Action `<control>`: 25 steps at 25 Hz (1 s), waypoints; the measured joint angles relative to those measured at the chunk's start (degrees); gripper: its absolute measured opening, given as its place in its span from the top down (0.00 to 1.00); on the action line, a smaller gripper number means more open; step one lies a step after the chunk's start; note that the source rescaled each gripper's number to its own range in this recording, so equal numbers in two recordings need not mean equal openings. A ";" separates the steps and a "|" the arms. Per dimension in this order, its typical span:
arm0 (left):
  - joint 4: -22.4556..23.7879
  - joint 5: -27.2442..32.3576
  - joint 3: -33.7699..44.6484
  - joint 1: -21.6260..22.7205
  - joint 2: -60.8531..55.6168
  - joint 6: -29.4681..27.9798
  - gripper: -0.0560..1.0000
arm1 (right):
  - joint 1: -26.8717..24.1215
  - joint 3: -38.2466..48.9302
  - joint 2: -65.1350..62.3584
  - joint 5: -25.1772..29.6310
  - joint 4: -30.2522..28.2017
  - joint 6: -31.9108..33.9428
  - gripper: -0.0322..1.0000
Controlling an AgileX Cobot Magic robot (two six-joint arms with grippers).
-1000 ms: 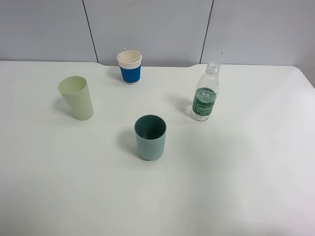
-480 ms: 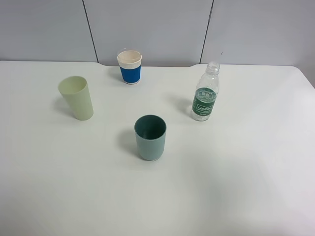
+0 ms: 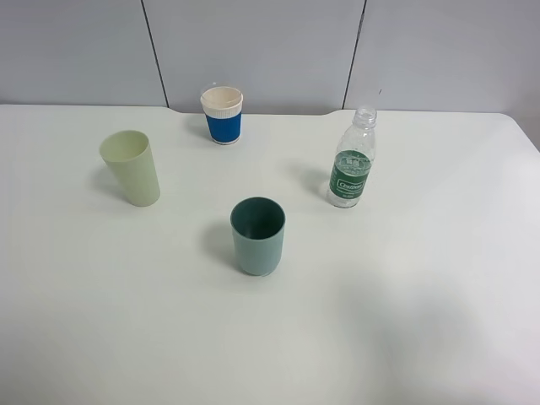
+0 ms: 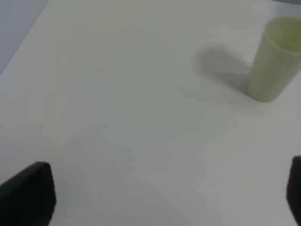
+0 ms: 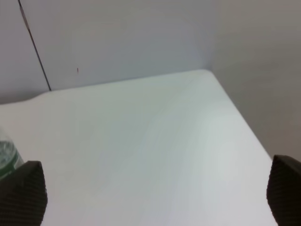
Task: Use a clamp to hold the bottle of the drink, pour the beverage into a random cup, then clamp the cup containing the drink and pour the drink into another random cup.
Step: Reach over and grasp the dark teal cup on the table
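Note:
The bottle (image 3: 352,164), clear ribbed plastic with a green label and no cap, stands upright on the right of the table with clear beverage low inside. A sliver of the bottle (image 5: 5,157) shows in the right wrist view. The teal-blue cup (image 3: 258,235) stands upright and empty near the middle. Neither arm appears in the high view. My left gripper (image 4: 169,197) is open over bare table, its dark fingertips (image 4: 28,195) wide apart, with the pale yellow-green tumbler (image 4: 275,59) ahead of it. My right gripper (image 5: 155,195) is open too, holding nothing.
A pale yellow-green tumbler (image 3: 132,167) stands at the left. A blue-sleeved paper cup (image 3: 222,115) stands at the back by the grey wall. The white table (image 3: 405,321) ends at the right edge, which the right wrist view shows close by.

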 joint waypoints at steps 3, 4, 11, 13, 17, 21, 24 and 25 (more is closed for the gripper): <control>0.00 0.00 0.00 0.00 0.00 0.00 0.00 | 0.00 0.14 0.00 -0.06 0.30 0.00 0.00; 0.00 0.00 0.00 0.00 0.00 0.00 0.00 | 0.00 0.14 0.00 0.00 0.35 0.00 0.00; 0.00 0.00 0.00 0.00 0.00 0.00 0.00 | 0.00 0.07 0.00 0.90 1.60 -0.28 0.00; 0.00 0.00 0.00 0.00 0.00 0.00 0.00 | 0.00 -0.43 0.00 1.86 3.37 -0.89 0.00; 0.00 0.00 0.00 0.00 0.00 0.00 0.00 | 0.00 -0.90 0.00 3.25 4.94 -1.29 0.00; 0.00 0.00 0.00 0.00 0.00 0.00 0.00 | 0.00 -0.95 0.00 3.54 5.15 -1.58 0.00; 0.00 0.00 0.00 0.00 0.00 0.00 0.00 | 0.00 -0.95 0.00 3.62 5.32 -1.72 0.00; 0.00 0.00 0.00 0.00 0.00 0.00 0.00 | 0.00 -0.95 0.00 3.69 5.31 -1.91 0.00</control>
